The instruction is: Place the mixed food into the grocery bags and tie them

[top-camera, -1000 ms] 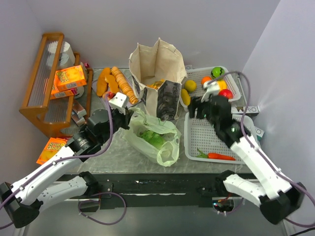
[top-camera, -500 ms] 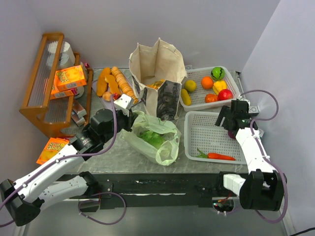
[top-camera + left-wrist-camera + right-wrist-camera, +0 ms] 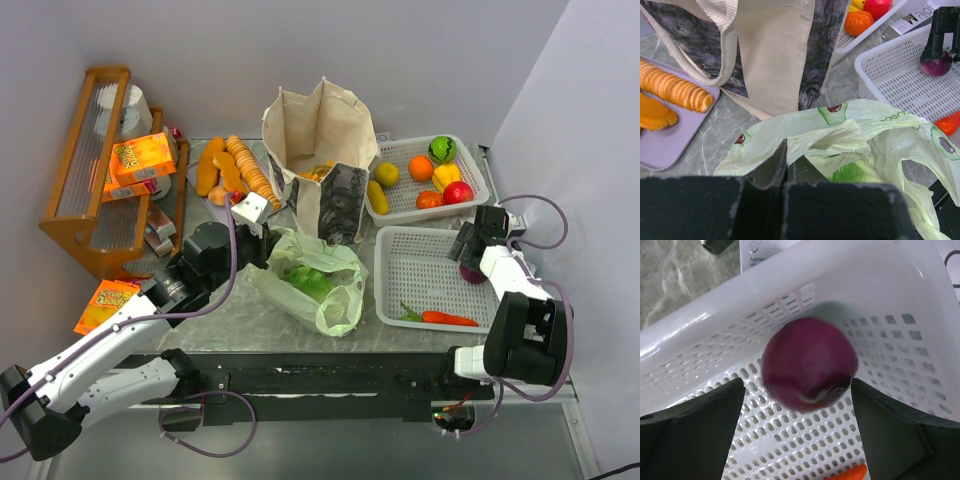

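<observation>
Purple round fruit (image 3: 809, 371): lies loose on the floor of the near mesh basket (image 3: 415, 270), close to its right-hand wall. Slightly blurred in the wrist view, so possibly not settled.

Right hand (image 3: 796, 390): directly above the fruit, fingers spread wide either side of it with clear gaps. Nothing gripped.

Carrot (image 3: 447, 319): same basket, front edge, well apart from the fruit.

Pale-green bag (image 3: 340, 315): on the table (image 3: 230, 310), left of that basket. Cabbage (image 3: 310, 283) inside. Mouth half slumped.

Left hand (image 3: 786, 167): fingers pressed together at the bag's rim, apparently pinching the thin film.

Canvas tote (image 3: 320, 130): upright behind the bag. More fruit in the far basket (image 3: 405, 155).

Risks, as I judge them:
- Round fruit may roll or squirt out as the fingers close, especially off-centre.
- Basket wall so near could catch a finger on the way down.
- Slumped bag mouth may let a drop land on the table.
- Thin film could slip from the left hand's pinch under any tug.
</observation>
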